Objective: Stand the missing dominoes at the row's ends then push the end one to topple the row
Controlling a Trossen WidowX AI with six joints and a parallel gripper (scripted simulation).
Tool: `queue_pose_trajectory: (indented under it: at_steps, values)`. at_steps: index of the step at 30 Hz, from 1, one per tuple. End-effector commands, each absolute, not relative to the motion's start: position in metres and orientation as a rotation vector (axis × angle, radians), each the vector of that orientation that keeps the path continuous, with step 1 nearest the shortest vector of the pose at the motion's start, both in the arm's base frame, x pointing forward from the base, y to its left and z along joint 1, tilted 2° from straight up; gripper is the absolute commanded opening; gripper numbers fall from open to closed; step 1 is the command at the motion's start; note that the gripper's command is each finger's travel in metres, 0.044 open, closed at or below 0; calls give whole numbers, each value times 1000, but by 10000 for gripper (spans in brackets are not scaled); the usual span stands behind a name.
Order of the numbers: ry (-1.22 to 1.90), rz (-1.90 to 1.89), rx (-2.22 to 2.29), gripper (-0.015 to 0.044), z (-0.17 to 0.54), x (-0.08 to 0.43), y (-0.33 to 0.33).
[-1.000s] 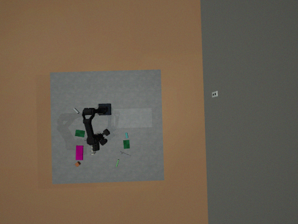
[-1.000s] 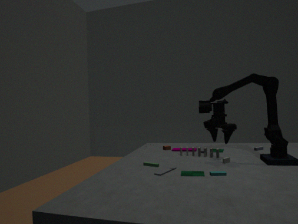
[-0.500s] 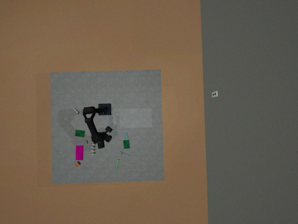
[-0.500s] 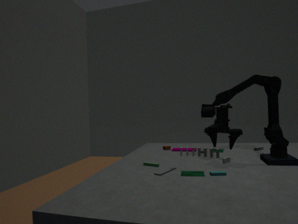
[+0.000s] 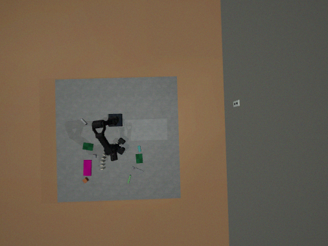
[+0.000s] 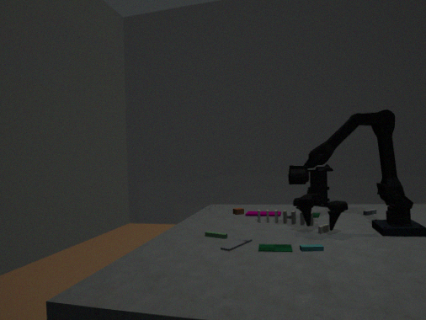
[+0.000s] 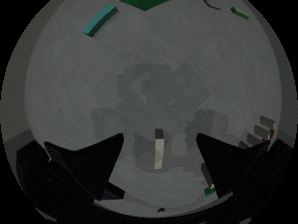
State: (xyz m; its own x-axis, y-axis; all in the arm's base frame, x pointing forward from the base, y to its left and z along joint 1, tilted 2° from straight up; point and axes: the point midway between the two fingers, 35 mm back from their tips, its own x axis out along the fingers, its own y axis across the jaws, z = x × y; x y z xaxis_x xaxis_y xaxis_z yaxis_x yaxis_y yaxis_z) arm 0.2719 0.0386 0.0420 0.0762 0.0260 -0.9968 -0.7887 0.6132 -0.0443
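1. The worktop (image 5: pixel 149 97) (image 6: pixel 252 286) (image 7: pixel 65 75) is seen beneath everything handled.
2. The black arm (image 5: pixel 103 142) (image 6: pixel 337 136) is bent out over it.
3. The claw (image 5: pixel 121 145) (image 6: pixel 320 226) (image 7: pixel 161 137) is pointed downward, its fingers spread wide, with nothing gripped.
4. A magenta slab (image 5: pixel 87 167) (image 6: pixel 263 214) is laid near the row.
5. The row of dominoes (image 5: pixel 102 161) (image 6: pixel 276 216) (image 7: pixel 258 133) is stood upright beside the claw.
6. A green sheet (image 5: pixel 139 158) (image 6: pixel 275 248) (image 7: pixel 145 4) is placed near a teal bar (image 5: pixel 139 149) (image 6: pixel 311 248) (image 7: pixel 100 20).
7. One loose domino (image 6: pixel 323 229) (image 7: pixel 159 150) is seen lying below the spread fingers, apart from the row.
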Motion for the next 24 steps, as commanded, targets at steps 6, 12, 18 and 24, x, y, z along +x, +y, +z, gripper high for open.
queue_pose_trajectory:
  at_steps: [6, 12, 18, 24]
  values:
    - [1383, 701, -716, 440, 28, 269, 38]
    - [1383, 701, -716, 388, 28, 269, 38]
    - [1383, 701, -716, 230, 28, 269, 38]
    - [1383, 701, -716, 72, 28, 269, 38]
